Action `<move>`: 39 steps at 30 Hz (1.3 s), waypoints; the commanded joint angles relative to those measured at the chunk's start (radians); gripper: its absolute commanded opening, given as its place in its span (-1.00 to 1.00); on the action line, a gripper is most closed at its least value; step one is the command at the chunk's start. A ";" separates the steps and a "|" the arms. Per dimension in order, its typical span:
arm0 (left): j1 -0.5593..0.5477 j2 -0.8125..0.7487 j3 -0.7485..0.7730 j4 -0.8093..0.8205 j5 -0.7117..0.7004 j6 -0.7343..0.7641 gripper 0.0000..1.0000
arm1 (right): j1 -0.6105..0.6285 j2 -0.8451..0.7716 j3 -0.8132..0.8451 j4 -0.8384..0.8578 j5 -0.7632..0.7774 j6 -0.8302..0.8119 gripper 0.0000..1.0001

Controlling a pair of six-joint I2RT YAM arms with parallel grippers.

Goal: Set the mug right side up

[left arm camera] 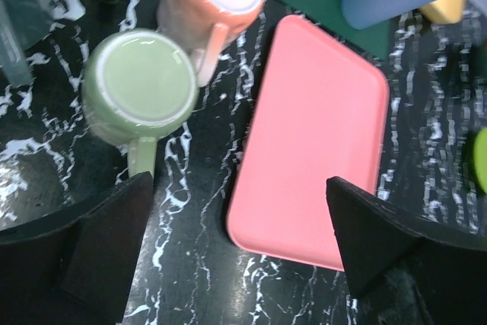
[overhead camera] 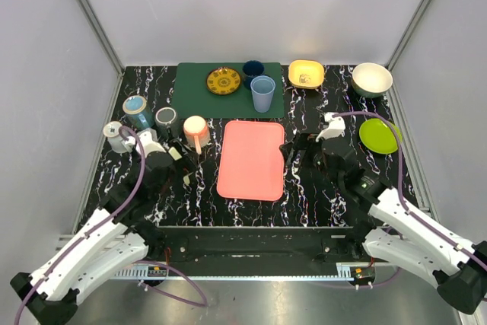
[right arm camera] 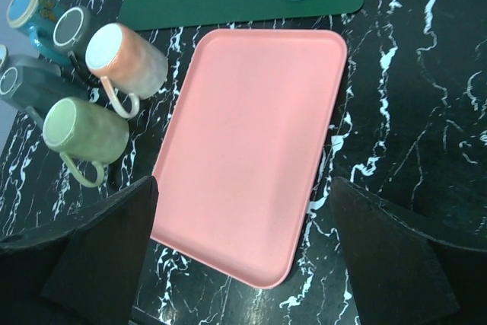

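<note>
A pale green mug (left arm camera: 141, 85) stands upside down on the black marble table, flat base up and handle toward me. It also shows in the right wrist view (right arm camera: 84, 131); my left wrist hides it in the top view. My left gripper (left arm camera: 240, 264) is open and empty just near of it, its left finger (left arm camera: 106, 241) beside the handle; it also shows in the top view (overhead camera: 173, 159). My right gripper (right arm camera: 243, 264) is open and empty over the near right part of the pink tray (right arm camera: 251, 142), far from the mug, and shows in the top view (overhead camera: 298, 150).
A salmon mug (overhead camera: 196, 131), a grey mug (overhead camera: 166, 118), a teal mug (overhead camera: 138, 109) and a whitish mug (overhead camera: 116, 135) crowd the green mug. The tray (overhead camera: 251, 159) lies mid-table. At the back are a green mat (overhead camera: 190, 97) with plate and blue cups, and bowls; a lime plate (overhead camera: 378, 135) lies right.
</note>
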 commanded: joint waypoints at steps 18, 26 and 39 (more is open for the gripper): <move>0.227 0.481 0.051 0.023 0.136 0.153 0.45 | -0.002 0.010 -0.017 0.039 -0.077 -0.015 0.99; 0.254 0.519 0.060 0.049 0.131 0.206 0.30 | -0.004 0.038 -0.026 0.065 -0.094 -0.027 1.00; 0.267 0.593 0.063 0.096 0.130 0.210 -0.15 | -0.002 0.056 -0.037 0.078 -0.099 -0.019 1.00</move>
